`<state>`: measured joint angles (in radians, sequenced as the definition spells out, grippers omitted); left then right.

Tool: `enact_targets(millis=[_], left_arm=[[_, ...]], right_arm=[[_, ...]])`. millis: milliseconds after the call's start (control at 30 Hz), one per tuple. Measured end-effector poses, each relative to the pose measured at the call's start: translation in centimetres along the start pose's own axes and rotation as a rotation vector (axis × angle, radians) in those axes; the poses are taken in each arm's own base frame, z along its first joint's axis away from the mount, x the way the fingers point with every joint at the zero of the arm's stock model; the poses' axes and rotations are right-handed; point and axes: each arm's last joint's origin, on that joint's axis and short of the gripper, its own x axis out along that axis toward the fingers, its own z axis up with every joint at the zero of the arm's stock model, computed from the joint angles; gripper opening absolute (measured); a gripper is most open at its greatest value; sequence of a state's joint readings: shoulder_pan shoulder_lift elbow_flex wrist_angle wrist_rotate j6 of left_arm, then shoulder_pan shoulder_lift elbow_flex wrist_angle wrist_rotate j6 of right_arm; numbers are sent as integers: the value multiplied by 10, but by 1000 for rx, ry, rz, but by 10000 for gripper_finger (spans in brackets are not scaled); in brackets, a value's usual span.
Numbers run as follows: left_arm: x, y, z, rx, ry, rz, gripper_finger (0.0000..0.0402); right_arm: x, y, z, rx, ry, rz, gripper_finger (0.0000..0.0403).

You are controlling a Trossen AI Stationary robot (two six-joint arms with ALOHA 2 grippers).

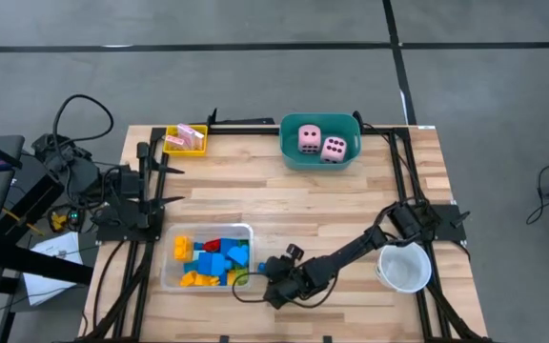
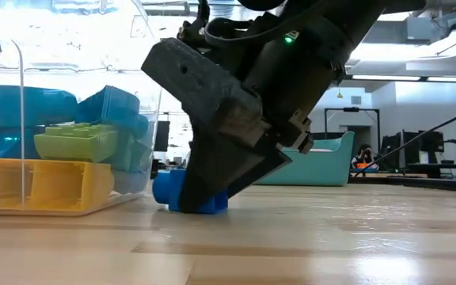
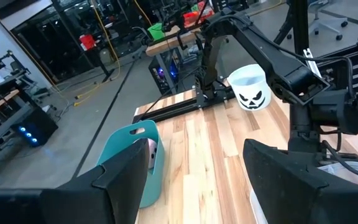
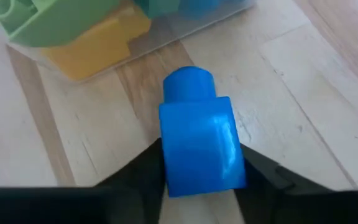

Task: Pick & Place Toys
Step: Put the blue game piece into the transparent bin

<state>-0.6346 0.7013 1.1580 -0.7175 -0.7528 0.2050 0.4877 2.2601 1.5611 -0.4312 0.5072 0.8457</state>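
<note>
- Step in hand, as I judge it: the pick. The right hand (image 4: pixel 199 180) is low on the table (image 1: pixel 332 205), its fingers pinching a blue block (image 4: pixel 201 146) just outside the clear tray (image 1: pixel 167 270).
- Next calls for a straight lift, grip firm.
- The block: glossy, one round stud, lying on its side.
- The left hand (image 3: pixel 194 171) waits spread, off to the side.

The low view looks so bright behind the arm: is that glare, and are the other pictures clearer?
Low view: backlit, washed out above the clear tray. Right wrist view: blue block sharp, green block blurred. High view: even light.
</note>
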Motion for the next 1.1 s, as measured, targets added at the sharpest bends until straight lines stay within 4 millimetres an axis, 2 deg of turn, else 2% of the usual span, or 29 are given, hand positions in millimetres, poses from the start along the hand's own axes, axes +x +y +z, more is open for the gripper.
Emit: enact_targets(millis=[67,100,233,467,633,833,933,1100], left_arm=[[0,0,0,0,0,0,255],[0,0,0,1,1,0,255],[0,0,0,-2,-1,1,255],[0,1,7,-52,-54,13,255],[4,0,18,-121,-121,43,255],[16,-7,32,-190,-183,77,255],[27,-16,39,-211,-198,81,255],[51,-39,42,-200,-158,69,255]], right_arm=[[-2,-1,1,0,10,-4,123],[-5,-3,1,-4,19,-14,118],[-17,-9,2,3,63,-50,119],[-67,-15,14,55,51,-64,128],[-118,-24,41,90,-22,32,138],[-175,-53,79,96,-134,129,126],[-194,-71,96,92,-191,153,126],[-206,-90,121,77,-295,176,126]])
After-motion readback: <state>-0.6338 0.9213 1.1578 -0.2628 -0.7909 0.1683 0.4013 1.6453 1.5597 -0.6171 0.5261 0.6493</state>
